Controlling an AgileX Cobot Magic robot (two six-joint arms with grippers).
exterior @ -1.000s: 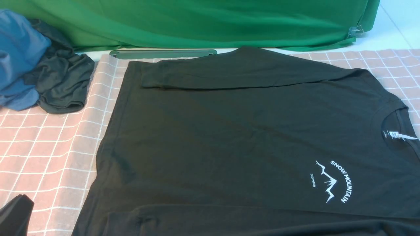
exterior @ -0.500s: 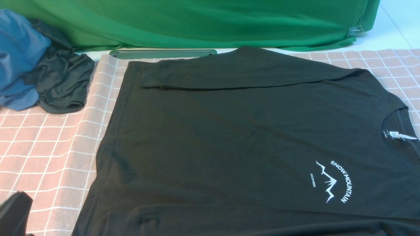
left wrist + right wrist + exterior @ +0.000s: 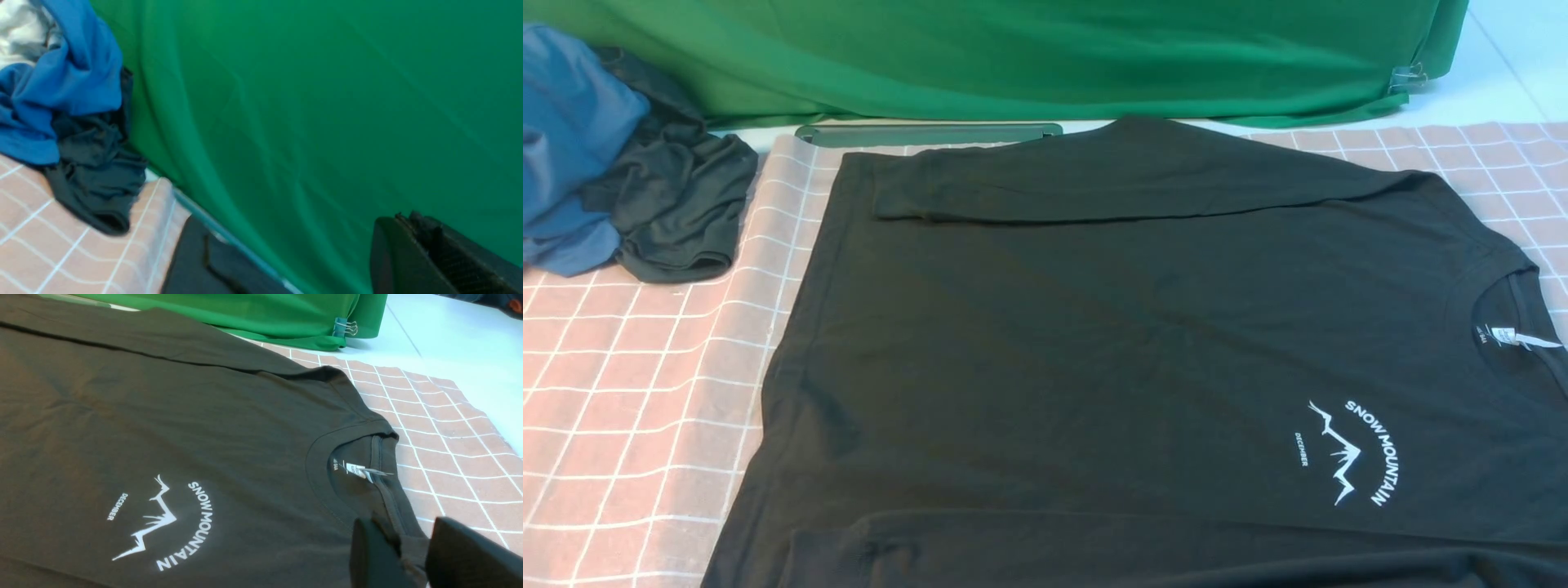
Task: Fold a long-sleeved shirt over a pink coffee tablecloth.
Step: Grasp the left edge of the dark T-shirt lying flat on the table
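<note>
The long-sleeved shirt (image 3: 1094,343) is black and lies flat on the pink coffee tablecloth (image 3: 629,392), neck to the right, white mountain print up. Its far sleeve is folded across the body. In the right wrist view my right gripper (image 3: 402,535) is part open in front of the long-sleeved shirt (image 3: 163,416) at the neck edge, with collar fabric showing between its fingers over the tablecloth (image 3: 449,457). My left gripper (image 3: 402,216) is shut and empty in the air, facing the green cloth, with a shirt corner (image 3: 204,261) below it. Neither gripper shows in the front view.
A blue garment (image 3: 564,139) and a crumpled dark grey-green garment (image 3: 678,204) are piled at the back left. A green cloth (image 3: 1013,57) hangs along the back, held by a binder clip (image 3: 1409,77). A dark green flat bar (image 3: 931,133) lies behind the shirt.
The left gripper's dark shape at the lower left corner of the front view has dropped out of that view. The shirt has not moved.
</note>
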